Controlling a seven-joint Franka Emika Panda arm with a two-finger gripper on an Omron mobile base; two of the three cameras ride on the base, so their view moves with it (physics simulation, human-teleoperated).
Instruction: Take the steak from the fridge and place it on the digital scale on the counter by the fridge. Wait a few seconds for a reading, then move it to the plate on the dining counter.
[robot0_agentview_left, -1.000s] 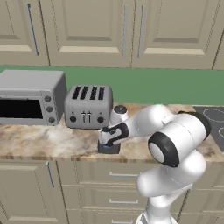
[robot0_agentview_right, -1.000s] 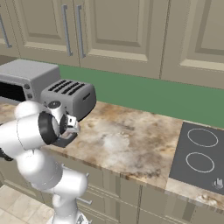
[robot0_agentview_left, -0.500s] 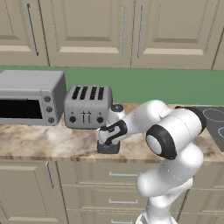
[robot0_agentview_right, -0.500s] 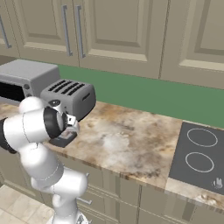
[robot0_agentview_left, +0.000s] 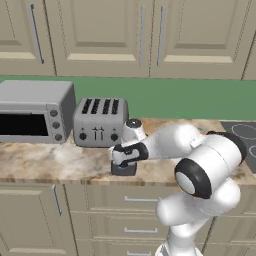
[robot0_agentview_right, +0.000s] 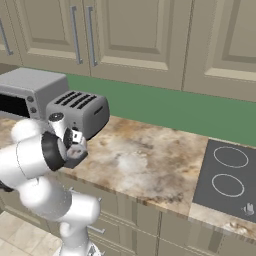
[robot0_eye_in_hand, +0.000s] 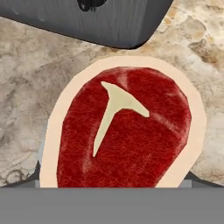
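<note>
Arm elbow has swung right; hand (robot0_agentview_left: 123, 159) stays over steak (robot0_eye_in_hand: 124, 131).

A: Silver four-slot toaster (robot0_agentview_left: 100, 122) at the back of the bench, toaster oven (robot0_agentview_left: 36, 111) just beside it on the left.

B: Green backsplash (robot0_agentview_left: 190, 99) behind them, cream wall cabinets (robot0_agentview_left: 125, 35) above with silver handles. Black hob (robot0_agentview_right: 227, 179) off to the right, two rings showing, drawers (robot0_agentview_left: 120, 210) below.
</note>
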